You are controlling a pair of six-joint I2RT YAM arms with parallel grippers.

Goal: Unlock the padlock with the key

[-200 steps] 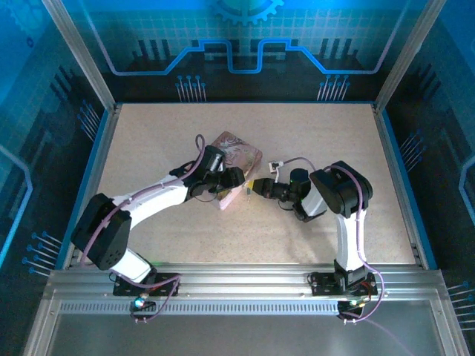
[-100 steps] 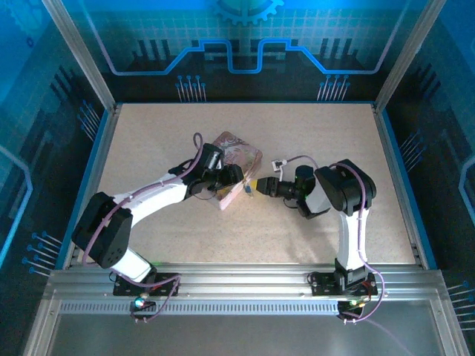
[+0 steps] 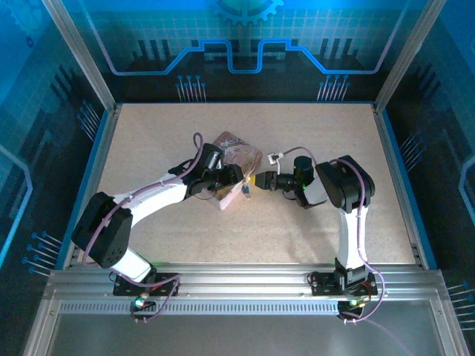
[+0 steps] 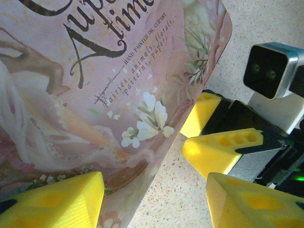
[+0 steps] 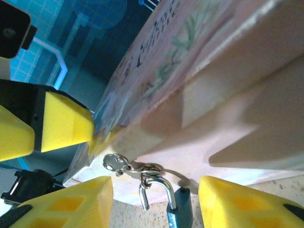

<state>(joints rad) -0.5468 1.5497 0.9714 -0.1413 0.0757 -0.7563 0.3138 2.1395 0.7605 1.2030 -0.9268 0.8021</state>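
Note:
The padlock (image 5: 180, 213) has a small blue body and hangs at the pink tin's (image 5: 228, 95) front edge. Its thin shackle (image 5: 164, 187) stands open, one leg free. A small ring on the shackle hangs from a flat silver clasp fixed to the tin's side. My right gripper (image 5: 156, 204) is open, a yellow finger on each side of the padlock, touching neither. From above, that right gripper (image 3: 256, 180) faces the padlock (image 3: 243, 193) from the right. My left gripper (image 4: 156, 202) is open astride the tin's (image 4: 95, 95) edge, one finger over the lid.
The tin (image 3: 237, 156) lies mid-table on the speckled surface (image 3: 319, 133), with both arms meeting at its near right corner. The right gripper's fingers (image 4: 223, 147) and camera (image 4: 273, 69) sit close beside my left gripper. Metal frame posts and blue walls ring the table.
The right gripper's jaws have opened, and it has shifted slightly up the table by the padlock. The left arm and the tin have barely moved.

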